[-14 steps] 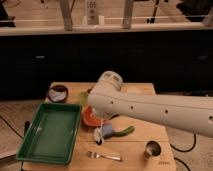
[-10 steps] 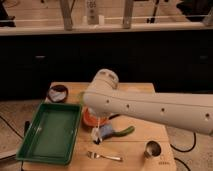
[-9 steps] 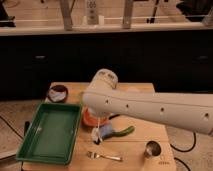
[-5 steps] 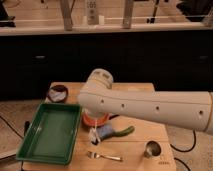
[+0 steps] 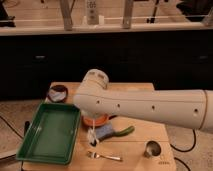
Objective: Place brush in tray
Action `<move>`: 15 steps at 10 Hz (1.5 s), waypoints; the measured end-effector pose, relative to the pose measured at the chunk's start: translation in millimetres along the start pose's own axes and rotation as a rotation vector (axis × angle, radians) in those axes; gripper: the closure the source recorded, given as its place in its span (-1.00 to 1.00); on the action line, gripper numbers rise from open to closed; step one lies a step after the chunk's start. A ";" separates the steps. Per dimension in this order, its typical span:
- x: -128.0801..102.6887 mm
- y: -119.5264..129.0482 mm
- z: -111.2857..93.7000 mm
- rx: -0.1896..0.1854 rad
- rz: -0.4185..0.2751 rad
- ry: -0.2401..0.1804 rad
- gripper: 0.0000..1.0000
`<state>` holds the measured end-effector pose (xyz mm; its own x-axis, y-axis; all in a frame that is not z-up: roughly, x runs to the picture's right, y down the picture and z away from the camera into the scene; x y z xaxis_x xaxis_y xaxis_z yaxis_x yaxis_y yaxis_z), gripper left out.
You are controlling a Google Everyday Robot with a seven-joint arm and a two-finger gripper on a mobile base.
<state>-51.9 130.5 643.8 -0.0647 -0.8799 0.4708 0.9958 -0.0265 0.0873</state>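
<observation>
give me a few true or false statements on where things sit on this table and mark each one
1. The fork lies in the tray. False: the fork lies on the table, just past the lower right corner of the tray as the picture shows it.
2. A metal cup stands near the table's front right corner. True: the metal cup is there.
3. The gripper hangs over the middle of the tray. False: the gripper, shut, sits under the arm's end by the orange bowl, just outside the tray's rim.
4. The blue pad lies in front of the orange bowl. True.
5. A dark bowl stands behind the tray. True.
</observation>
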 end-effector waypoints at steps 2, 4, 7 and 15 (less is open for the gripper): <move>-2.6 -4.6 1.4 0.005 -0.015 -0.003 0.90; -6.1 -8.2 1.8 0.009 -0.027 -0.007 0.90; -11.8 -8.2 1.7 0.016 -0.038 -0.010 0.90; -19.2 -7.2 -1.1 0.049 -0.043 -0.022 0.90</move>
<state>-57.7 147.1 633.2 -0.1096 -0.8675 0.4852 0.9878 -0.0407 0.1504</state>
